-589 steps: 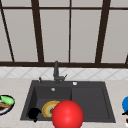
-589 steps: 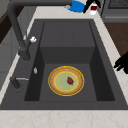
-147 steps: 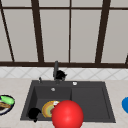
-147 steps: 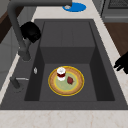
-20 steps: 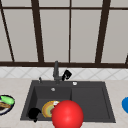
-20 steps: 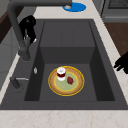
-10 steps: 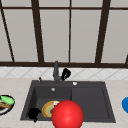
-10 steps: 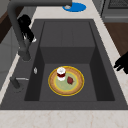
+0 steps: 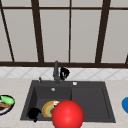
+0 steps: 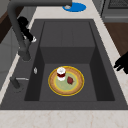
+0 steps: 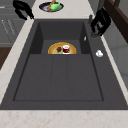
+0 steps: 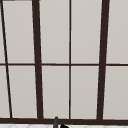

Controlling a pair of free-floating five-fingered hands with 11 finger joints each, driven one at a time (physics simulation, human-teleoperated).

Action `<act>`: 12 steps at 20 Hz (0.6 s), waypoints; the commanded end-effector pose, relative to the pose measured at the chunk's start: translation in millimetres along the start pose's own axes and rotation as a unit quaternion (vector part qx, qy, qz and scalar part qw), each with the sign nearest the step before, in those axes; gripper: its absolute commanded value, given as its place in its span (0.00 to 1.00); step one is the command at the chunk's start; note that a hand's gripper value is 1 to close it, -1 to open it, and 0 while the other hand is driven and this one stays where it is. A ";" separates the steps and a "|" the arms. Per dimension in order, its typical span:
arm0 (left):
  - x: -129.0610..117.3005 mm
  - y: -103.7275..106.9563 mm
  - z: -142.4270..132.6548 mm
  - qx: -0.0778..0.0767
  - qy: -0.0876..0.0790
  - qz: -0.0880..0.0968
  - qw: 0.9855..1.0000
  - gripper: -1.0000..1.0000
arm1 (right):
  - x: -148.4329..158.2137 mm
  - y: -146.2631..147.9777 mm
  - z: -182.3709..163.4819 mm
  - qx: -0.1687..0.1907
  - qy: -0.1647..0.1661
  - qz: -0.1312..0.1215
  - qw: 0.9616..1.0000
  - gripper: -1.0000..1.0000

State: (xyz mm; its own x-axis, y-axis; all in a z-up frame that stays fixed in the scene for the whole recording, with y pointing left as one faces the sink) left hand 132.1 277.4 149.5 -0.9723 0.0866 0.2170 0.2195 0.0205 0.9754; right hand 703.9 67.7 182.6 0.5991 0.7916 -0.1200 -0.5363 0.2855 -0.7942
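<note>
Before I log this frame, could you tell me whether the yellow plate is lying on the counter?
No, the yellow plate lies on the sink basin's floor.

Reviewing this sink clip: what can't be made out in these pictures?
- Front view: the red ball hides part of the yellow plate in the sink.
- Front view: right hand by the faucet; contact unclear.
- Left side view: left hand is cut off by the edge.
- Front view: blue plate is cut off.

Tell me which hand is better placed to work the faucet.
Right, most likely. The right hand is right beside the faucet at the back of the sink. The left hand hangs at the sink's front left corner, far from it.
</note>
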 end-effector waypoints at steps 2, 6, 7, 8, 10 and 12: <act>0.0 0.0 0.0 0.000 0.000 0.000 1.000 0.50 | 29.6 -0.5 10.9 -0.003 0.011 -0.002 1.000 1.00; 0.0 0.0 0.0 0.000 0.000 0.000 1.000 0.50 | 30.8 0.6 11.6 -0.007 0.024 -0.008 1.000 1.00; 0.0 0.0 0.0 0.000 0.000 0.000 1.000 0.50 | 31.1 1.0 11.4 -0.007 0.026 -0.009 1.000 1.00; 0.0 0.0 0.0 0.000 0.000 0.000 1.000 0.50 | 31.3 1.2 11.5 -0.008 0.028 -0.010 1.000 1.00; 0.0 0.0 0.0 0.000 0.000 0.000 1.000 0.50 | 32.5 1.7 12.2 -0.014 0.036 -0.008 0.999 1.00; 0.0 0.0 0.0 0.000 0.000 0.000 1.000 0.50 | 34.1 2.1 13.0 -0.021 0.044 -0.003 0.999 1.00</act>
State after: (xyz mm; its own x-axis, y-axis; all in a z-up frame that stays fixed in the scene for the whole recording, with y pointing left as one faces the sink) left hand 132.1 277.4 149.5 -0.9723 0.0866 0.2170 0.2195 0.0205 0.9754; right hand 704.0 74.9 181.7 0.6479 0.7450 -0.1587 -0.5091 0.2686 -0.8177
